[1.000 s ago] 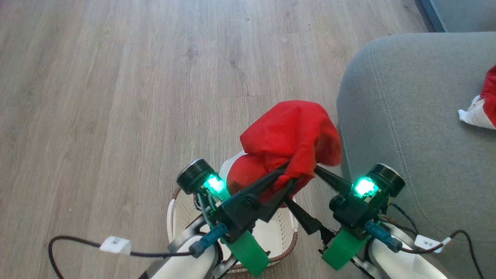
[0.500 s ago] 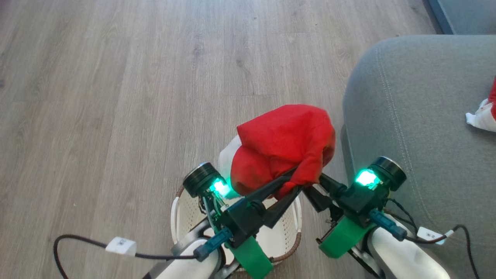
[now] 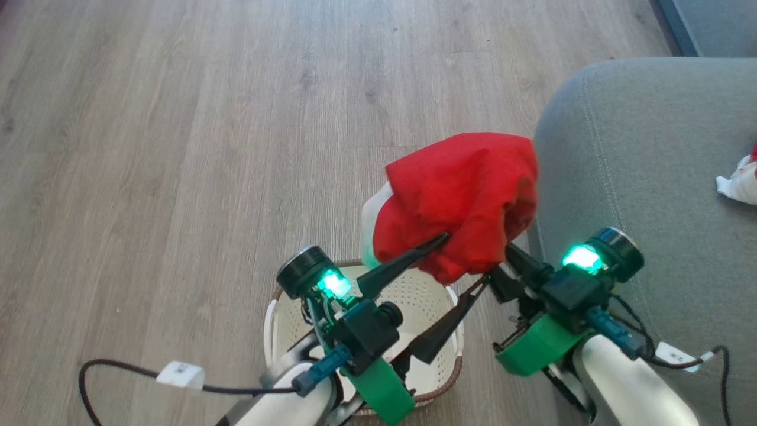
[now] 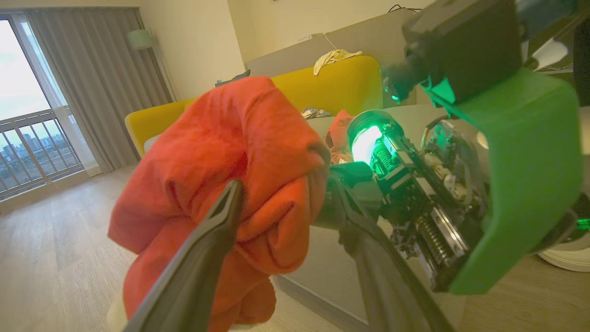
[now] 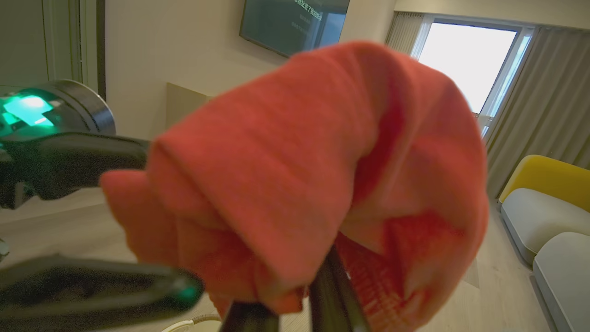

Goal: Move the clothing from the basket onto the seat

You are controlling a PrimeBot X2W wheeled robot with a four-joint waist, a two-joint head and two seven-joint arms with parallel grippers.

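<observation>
Wood floor point(image 3: 177, 148), one basket point(image 3: 408, 290), one seat point(image 3: 650, 177); two garments point(image 3: 461, 195), one in clenched right claw point(image 3: 501, 260); left claw point(image 3: 467, 257) released.

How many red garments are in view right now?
2. One red garment hangs from the right gripper, above the basket. The second garment lies on the seat, at the head view's right edge. Arms hide part of the basket.

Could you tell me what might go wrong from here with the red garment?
The right gripper alone pinches the bunched red garment, so it might slip to the floor. The open left gripper has one finger against the cloth and could snag it. Released now, it might miss the seat.
</observation>
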